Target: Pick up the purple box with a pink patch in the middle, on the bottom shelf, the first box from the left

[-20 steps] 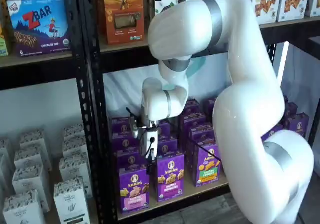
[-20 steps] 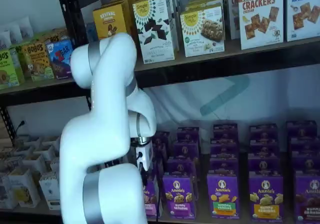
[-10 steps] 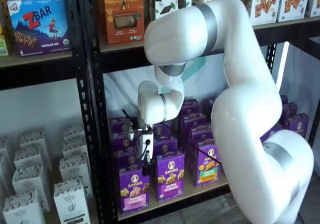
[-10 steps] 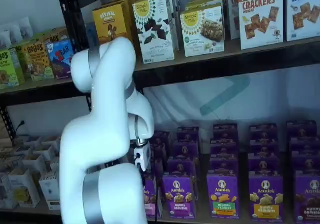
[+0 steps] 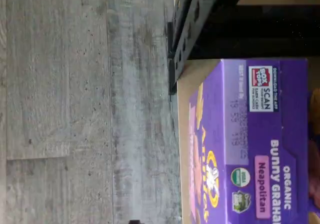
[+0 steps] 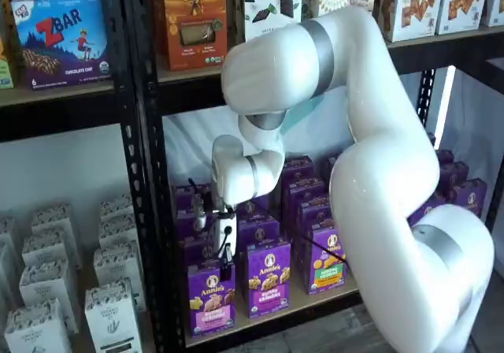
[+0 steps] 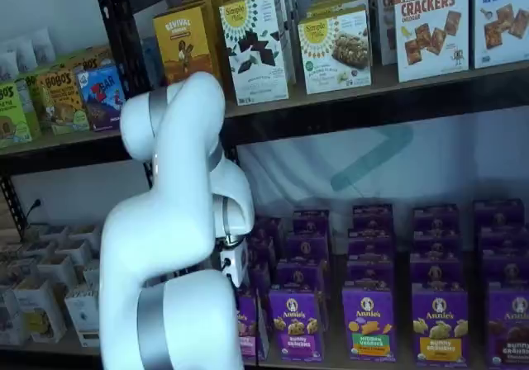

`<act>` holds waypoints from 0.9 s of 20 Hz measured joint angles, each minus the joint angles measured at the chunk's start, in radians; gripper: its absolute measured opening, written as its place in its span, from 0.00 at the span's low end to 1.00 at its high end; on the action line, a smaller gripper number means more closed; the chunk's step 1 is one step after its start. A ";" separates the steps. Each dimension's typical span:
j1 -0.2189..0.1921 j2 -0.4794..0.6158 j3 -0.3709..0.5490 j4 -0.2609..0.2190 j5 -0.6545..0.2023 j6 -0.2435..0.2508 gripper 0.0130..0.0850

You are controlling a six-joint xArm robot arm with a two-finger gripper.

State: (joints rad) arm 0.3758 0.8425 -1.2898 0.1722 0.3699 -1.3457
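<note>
The purple box [image 6: 210, 298] stands upright at the left front of the bottom shelf [image 6: 272, 315], with a pink panel across its front. In a shelf view my gripper [image 6: 225, 260] hangs just above its top, white body up, black fingers side-on, no gap readable. The other shelf view shows the gripper [image 7: 234, 281] beside my arm, with the box [image 7: 250, 329] half hidden behind it. The wrist view shows the box's top [image 5: 250, 149], marked Neapolitan on a pink patch, on the tan board [image 5: 186, 84] by the black rail [image 5: 182, 29].
Purple cartons with a lilac panel [image 6: 268, 288] and a green panel [image 6: 327, 270] stand right of the box, with more rows behind. A black holed upright [image 6: 150, 211] stands close on its left. White cartons [image 6: 110, 313] fill the neighbouring bay. Grey plank floor [image 5: 85, 104] lies below.
My gripper has moved left and a little down, from over the lilac-panel column to just above the leftmost front box. The boxes have not moved.
</note>
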 joint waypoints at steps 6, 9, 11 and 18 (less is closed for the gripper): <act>-0.004 0.043 -0.043 -0.029 -0.003 0.022 1.00; -0.008 0.062 -0.065 -0.052 0.004 0.040 1.00; -0.009 0.075 -0.081 -0.062 0.014 0.048 1.00; -0.005 0.112 -0.121 -0.081 0.036 0.068 1.00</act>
State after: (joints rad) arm 0.3705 0.9546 -1.4104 0.0914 0.4056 -1.2773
